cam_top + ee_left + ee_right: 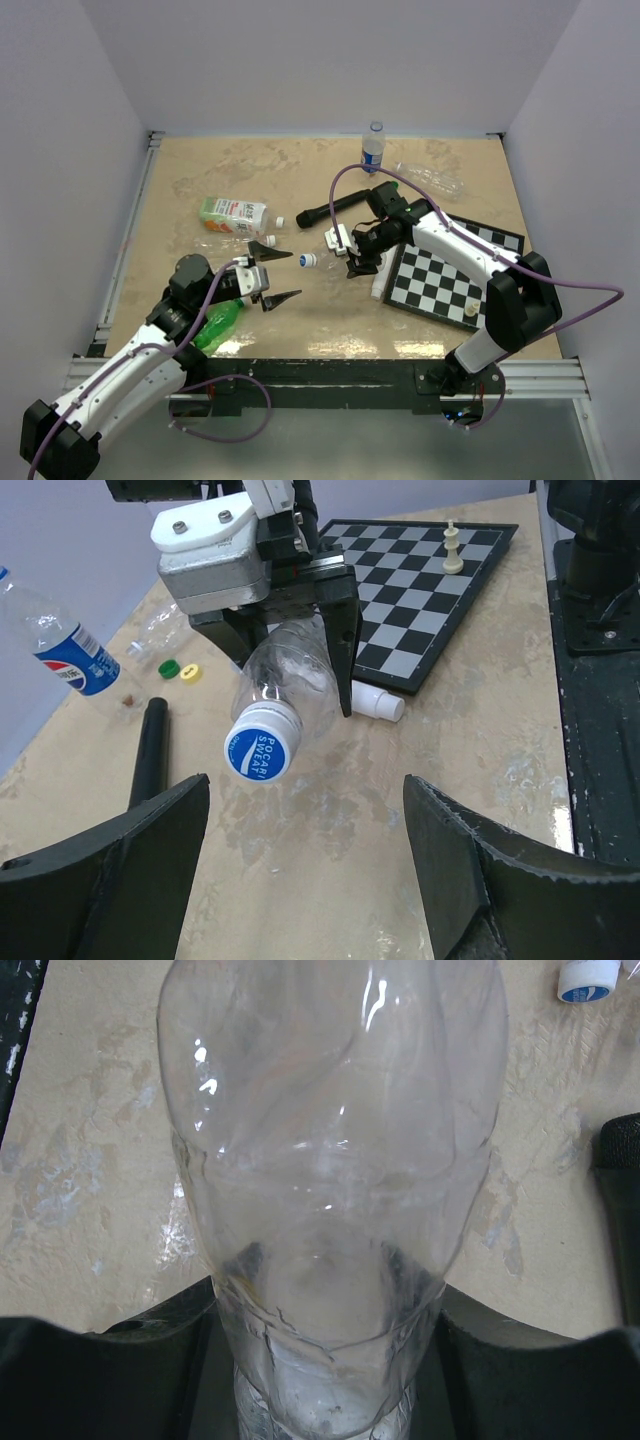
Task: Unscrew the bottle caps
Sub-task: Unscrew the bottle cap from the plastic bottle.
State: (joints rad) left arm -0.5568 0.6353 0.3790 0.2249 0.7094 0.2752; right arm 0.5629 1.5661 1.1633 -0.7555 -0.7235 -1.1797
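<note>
My right gripper [349, 252] is shut on a clear crinkled bottle [330, 1140], which it holds off the table on its side. The bottle's blue cap [262, 742] points toward my left gripper [305, 815]. That gripper stands open with wide jaws and nothing between them, a short way in front of the cap [308, 260]. In the right wrist view the bottle's body fills the frame between the black fingers [110, 1360]. Loose green [168, 667] and yellow [189, 672] caps lie on the table near an upright Pepsi bottle [68, 650].
A chessboard [450, 275] with a white piece [453, 548] lies on the right. A black microphone [325, 212], a bottle with a white-and-green label [233, 213], a green bottle [218, 322] and another clear bottle [430, 180] lie around. Small white caps [280, 221] are still on the bottle with the white-and-green label and the clear bottle beside it.
</note>
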